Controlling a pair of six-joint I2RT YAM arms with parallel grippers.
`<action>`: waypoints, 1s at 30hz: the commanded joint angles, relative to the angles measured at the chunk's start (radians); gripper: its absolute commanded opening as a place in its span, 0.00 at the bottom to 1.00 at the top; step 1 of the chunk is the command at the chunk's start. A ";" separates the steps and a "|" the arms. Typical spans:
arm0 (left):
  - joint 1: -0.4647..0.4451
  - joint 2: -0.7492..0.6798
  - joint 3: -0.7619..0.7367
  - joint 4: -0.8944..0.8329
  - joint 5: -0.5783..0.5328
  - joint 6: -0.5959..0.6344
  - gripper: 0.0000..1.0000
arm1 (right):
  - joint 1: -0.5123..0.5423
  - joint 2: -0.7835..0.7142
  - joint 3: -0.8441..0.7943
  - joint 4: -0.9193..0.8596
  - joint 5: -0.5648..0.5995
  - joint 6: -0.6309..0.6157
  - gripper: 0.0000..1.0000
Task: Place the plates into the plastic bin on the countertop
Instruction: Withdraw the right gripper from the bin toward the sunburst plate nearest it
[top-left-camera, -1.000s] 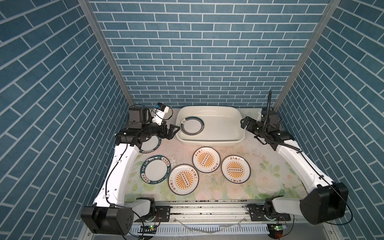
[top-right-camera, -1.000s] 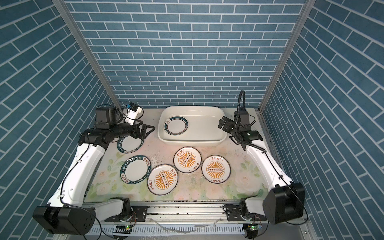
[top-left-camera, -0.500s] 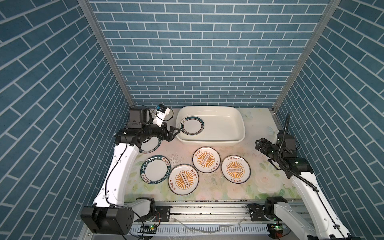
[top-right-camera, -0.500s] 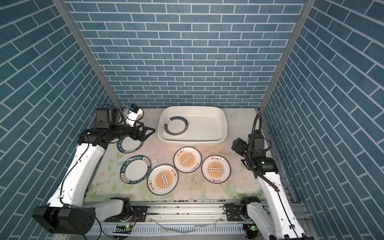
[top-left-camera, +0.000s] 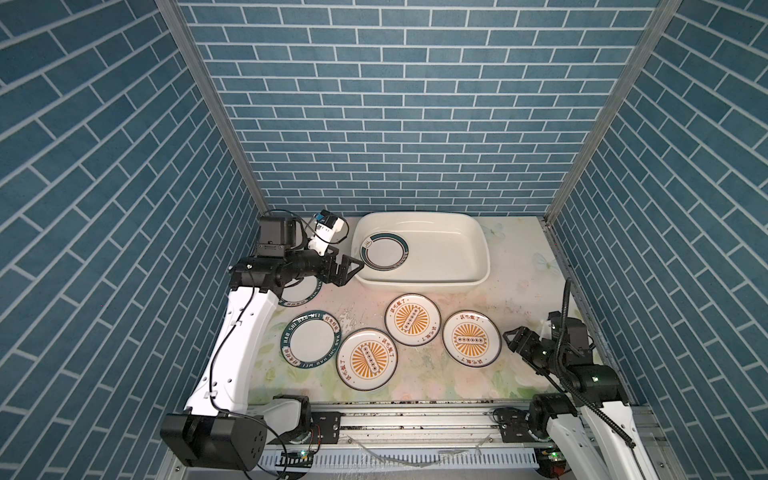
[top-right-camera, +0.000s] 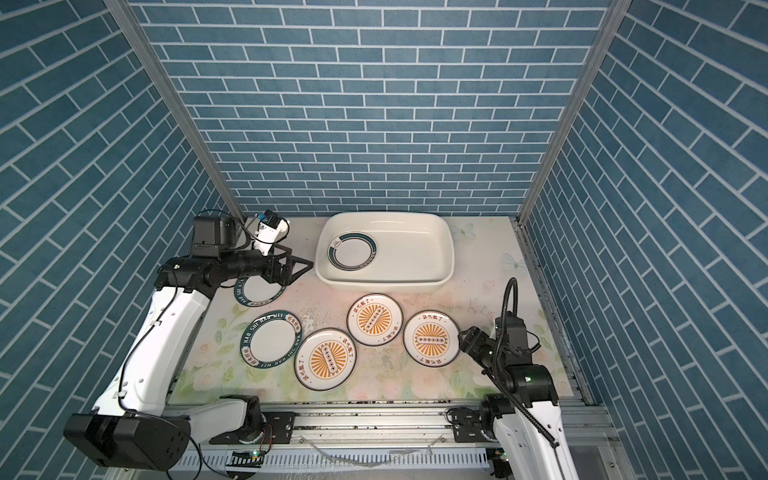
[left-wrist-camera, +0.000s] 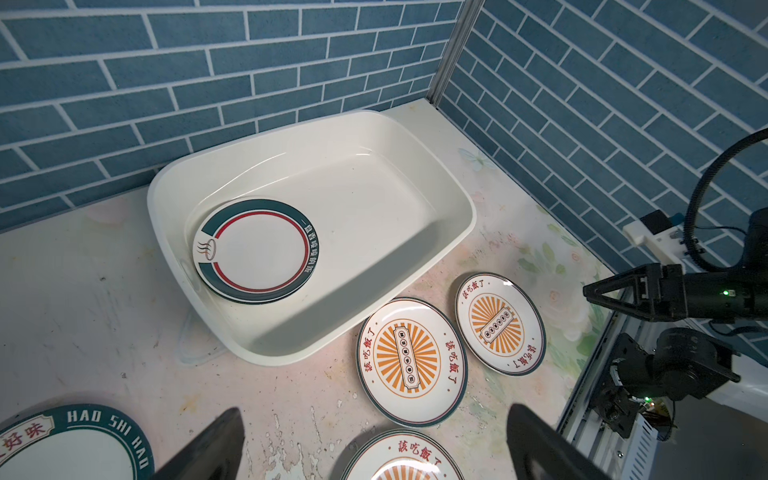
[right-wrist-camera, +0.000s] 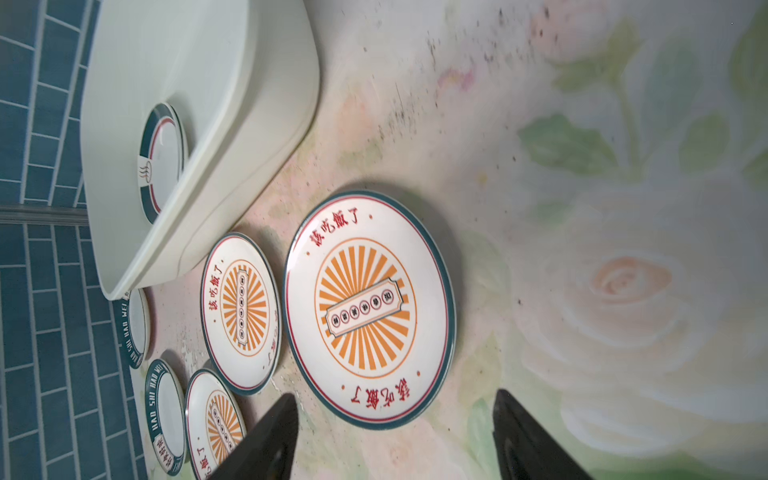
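Observation:
The white plastic bin (top-left-camera: 419, 285) (top-right-camera: 382, 285) stands at the back of the countertop (top-left-camera: 519, 266) and holds one teal-ringed plate (top-left-camera: 384, 250) (left-wrist-camera: 253, 249). In front of it lie three orange sunburst plates (top-left-camera: 412, 320) (top-left-camera: 471, 338) (top-left-camera: 366, 359). To their left are two teal-lettered plates (top-left-camera: 311, 340) (top-left-camera: 305, 293), the farther one partly under my left arm. My left gripper (top-left-camera: 348, 259) (left-wrist-camera: 372, 409) hovers open beside the bin's left end. My right gripper (top-left-camera: 509, 334) (right-wrist-camera: 395, 392) is open and low at the right sunburst plate (right-wrist-camera: 370, 307), whose near rim lies just beyond its fingers.
Blue brick walls close in the back and both sides. A metal rail (top-left-camera: 415, 419) with the arm bases runs along the front edge. The bin's right half (left-wrist-camera: 374, 199) holds nothing. My right arm (left-wrist-camera: 685, 295) shows in the left wrist view.
My right arm has swung from the bin's right end back to the front right, down beside the right sunburst plate, and its jaws have narrowed somewhat. The left arm has barely moved.

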 joint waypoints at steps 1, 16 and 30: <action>-0.016 0.001 0.020 -0.019 0.022 0.017 1.00 | -0.003 -0.007 -0.047 -0.017 -0.079 0.074 0.74; -0.030 -0.009 -0.012 -0.001 0.044 0.001 1.00 | -0.002 -0.147 -0.237 0.052 -0.158 0.178 0.67; -0.044 -0.002 -0.015 0.011 0.053 -0.012 1.00 | -0.003 -0.060 -0.339 0.284 -0.192 0.241 0.59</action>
